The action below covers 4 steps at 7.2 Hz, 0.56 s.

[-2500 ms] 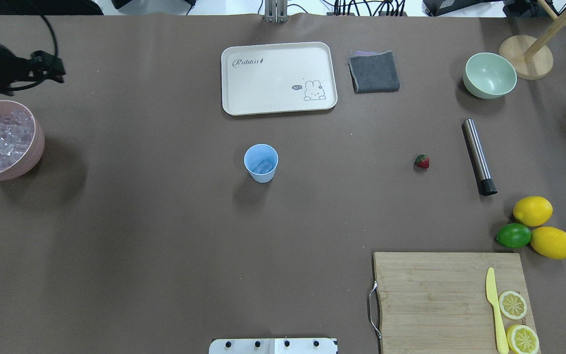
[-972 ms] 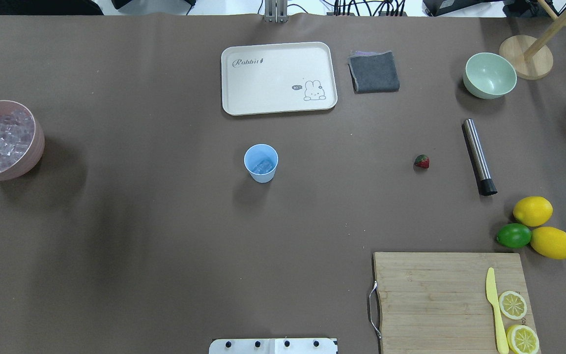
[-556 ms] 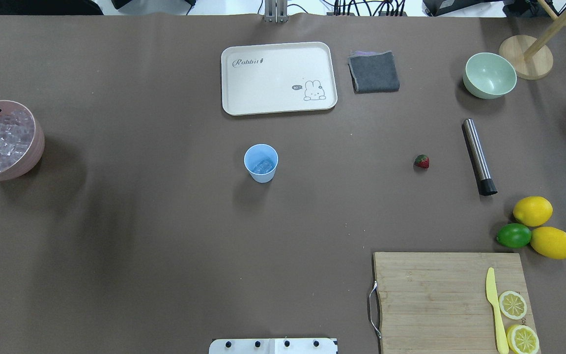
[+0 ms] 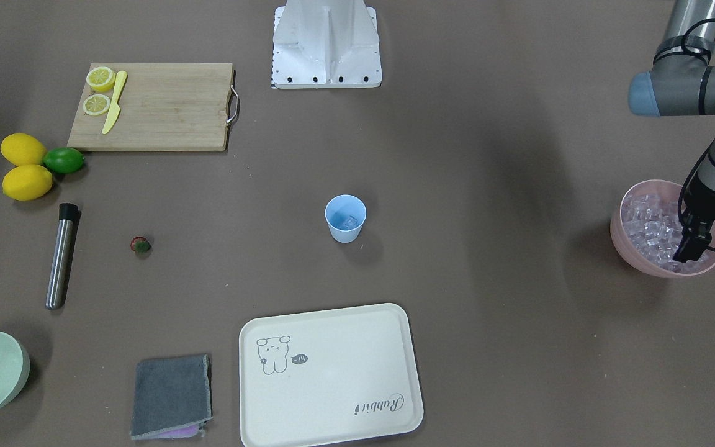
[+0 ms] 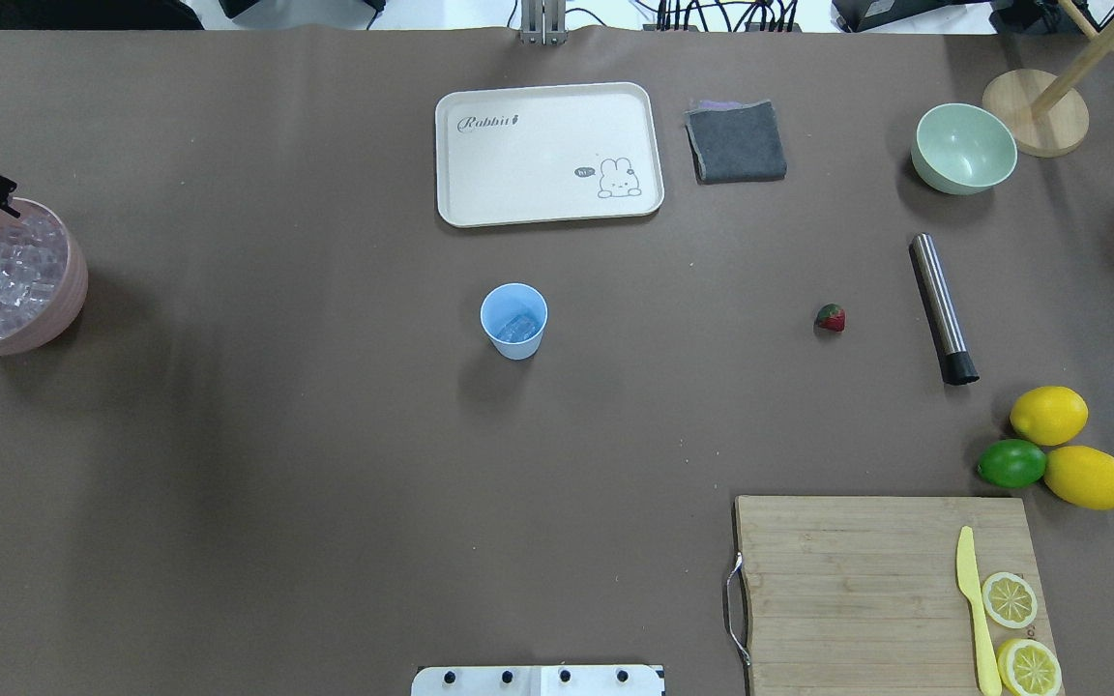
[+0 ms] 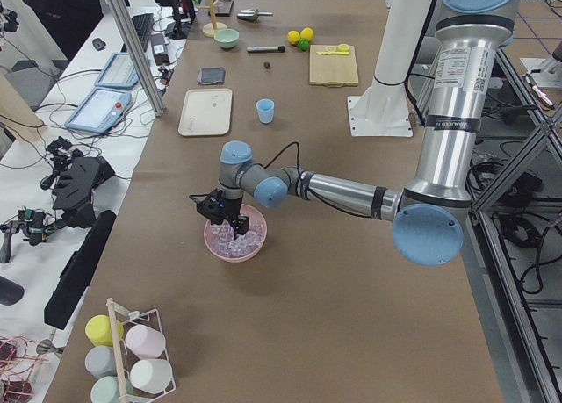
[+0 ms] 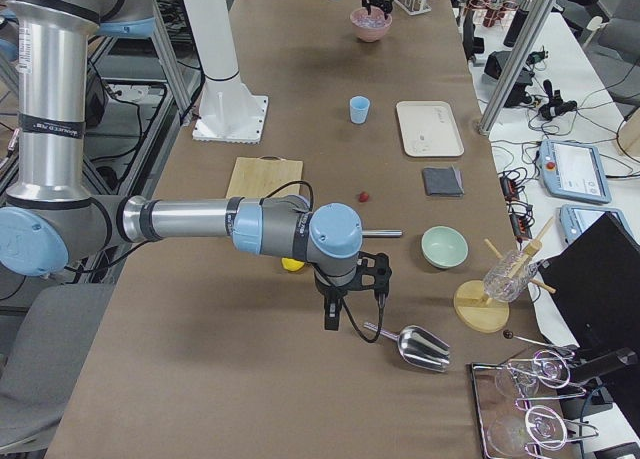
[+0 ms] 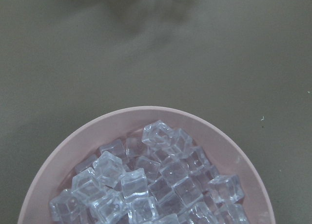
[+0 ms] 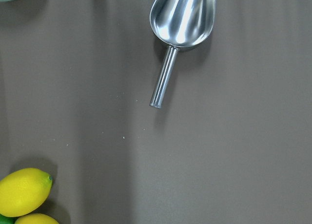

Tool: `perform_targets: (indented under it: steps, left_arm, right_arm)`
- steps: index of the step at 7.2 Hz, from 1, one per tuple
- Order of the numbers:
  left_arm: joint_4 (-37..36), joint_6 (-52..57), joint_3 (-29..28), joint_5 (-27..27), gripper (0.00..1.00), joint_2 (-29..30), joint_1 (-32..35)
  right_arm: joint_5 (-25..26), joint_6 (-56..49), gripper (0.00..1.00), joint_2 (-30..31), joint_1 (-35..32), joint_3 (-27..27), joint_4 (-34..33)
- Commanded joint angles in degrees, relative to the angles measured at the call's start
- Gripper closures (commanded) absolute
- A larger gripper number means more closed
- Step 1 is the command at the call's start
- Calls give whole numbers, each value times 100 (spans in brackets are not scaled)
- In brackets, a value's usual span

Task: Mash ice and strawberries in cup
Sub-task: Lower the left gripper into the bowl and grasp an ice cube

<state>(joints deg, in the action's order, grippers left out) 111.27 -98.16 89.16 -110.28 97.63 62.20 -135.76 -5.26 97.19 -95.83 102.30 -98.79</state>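
The light-blue cup (image 5: pixel 514 319) stands upright mid-table with a few ice cubes in its bottom; it also shows in the front view (image 4: pixel 345 217). Many more ice cubes (image 8: pixel 156 185) fill the pink bowl (image 5: pixel 73 290) at the table's left end. My left gripper (image 4: pixel 685 253) points down into that bowl, with its tips at the ice (image 4: pixel 649 226). It is open. The strawberry (image 5: pixel 831 317) lies alone on the table to the right of the cup. My right gripper (image 7: pixel 330 319) hangs far right above a steel scoop (image 9: pixel 183 19). It is open.
A steel muddler rod (image 5: pixel 942 307) lies right of the strawberry. A cream tray (image 5: pixel 547 153), a grey cloth (image 5: pixel 736 141) and a pale green bowl (image 5: pixel 963 147) sit along the back. Two lemons and a lime (image 5: pixel 1011 463) lie near a cutting board (image 5: pixel 847 580) with a knife and lemon slices.
My left arm has swung left from behind the pink bowl and lowered its gripper to the bowl's ice, edging slightly right over the last second. Nothing else has moved.
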Motion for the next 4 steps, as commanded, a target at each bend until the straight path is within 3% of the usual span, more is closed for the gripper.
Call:
perform_targets:
  steps: [1, 4]
  left_arm:
    - [9, -28, -162, -89, 5, 107, -6]
    - [0, -36, -136, -248, 7, 37, -15]
  right_arm:
    - [5, 8, 0, -16, 12, 9, 0]
    - [5, 8, 0, -8, 47, 9, 0]
